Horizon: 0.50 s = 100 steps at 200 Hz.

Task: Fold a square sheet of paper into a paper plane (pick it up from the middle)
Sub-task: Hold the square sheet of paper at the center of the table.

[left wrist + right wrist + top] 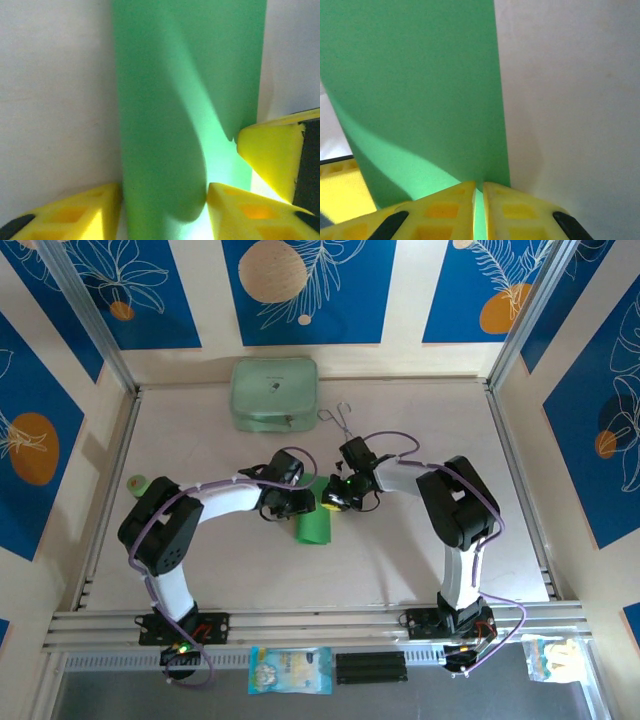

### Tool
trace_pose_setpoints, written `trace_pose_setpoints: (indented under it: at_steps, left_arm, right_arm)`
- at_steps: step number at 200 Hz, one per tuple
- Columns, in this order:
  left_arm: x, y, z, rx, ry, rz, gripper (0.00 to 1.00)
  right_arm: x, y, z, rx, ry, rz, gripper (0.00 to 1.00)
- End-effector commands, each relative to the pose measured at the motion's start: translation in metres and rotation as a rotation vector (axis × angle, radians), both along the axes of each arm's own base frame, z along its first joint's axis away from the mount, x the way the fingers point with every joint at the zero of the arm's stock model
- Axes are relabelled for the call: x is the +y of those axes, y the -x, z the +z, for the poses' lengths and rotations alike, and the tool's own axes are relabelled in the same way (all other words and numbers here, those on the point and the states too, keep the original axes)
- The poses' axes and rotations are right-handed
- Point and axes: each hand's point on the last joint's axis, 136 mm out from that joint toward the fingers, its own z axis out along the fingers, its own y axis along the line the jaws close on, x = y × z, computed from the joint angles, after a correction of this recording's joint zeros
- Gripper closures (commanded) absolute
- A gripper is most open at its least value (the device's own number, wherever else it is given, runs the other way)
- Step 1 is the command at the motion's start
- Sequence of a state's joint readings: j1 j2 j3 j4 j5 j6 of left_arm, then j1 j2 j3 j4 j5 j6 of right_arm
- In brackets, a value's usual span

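1. The square sheet of paper (pixel 313 525), bright green, lies doubled over near the middle of the table (pixel 420 550). In the left wrist view (pixel 190 100) its upper layer bows in a soft roll instead of lying flat, and no sharp crease can be made out.
2. The right claw (pixel 479 187) is pinched narrow on the sheet (pixel 420 90) near its edge, a sliver of green caught between the yellow fingers. From above, this claw (pixel 335 500) sits at the paper's right edge, about midway along its length.
3. The left claw (pixel 164 192) stands wide, fingers apart on either side of the curled layer and gripping nothing. From above (pixel 292 502) it meets the right claw almost tip to tip over the sheet.
4. One yellow finger of the right claw juts into the left wrist view at the paper's right edge, a sign of how closely the two are crowded.
5. Likely trouble: with a single pinch holding it, the springy layer could unroll or slide askew. The edges would then fail to line up and the fold would set crooked.
6. A pull from the right claw while the left bears down could wrinkle or tear the thin paper. Fingers this close could also knock each other.
7. The mint case (pixel 274 393) and wire tongs (pixel 340 420) lie well apart at the far side.
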State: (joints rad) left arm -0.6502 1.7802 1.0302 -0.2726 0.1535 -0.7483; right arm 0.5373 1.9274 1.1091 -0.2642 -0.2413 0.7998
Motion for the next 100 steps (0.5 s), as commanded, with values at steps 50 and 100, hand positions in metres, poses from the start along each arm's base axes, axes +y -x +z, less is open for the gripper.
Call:
trace_pose_setpoints:
  at_steps: [50, 100]
  left_arm:
    - [0.004, 0.013, -0.003, 0.057, -0.091, -0.061, 0.35]
    - [0.011, 0.017, -0.021, 0.086, -0.144, -0.069, 0.48]
  right_arm:
    - [-0.001, 0.008, -0.001, 0.042, 0.007, -0.002, 0.84]
    - [0.003, -0.008, 0.053, -0.055, -0.128, -0.028, 0.75]
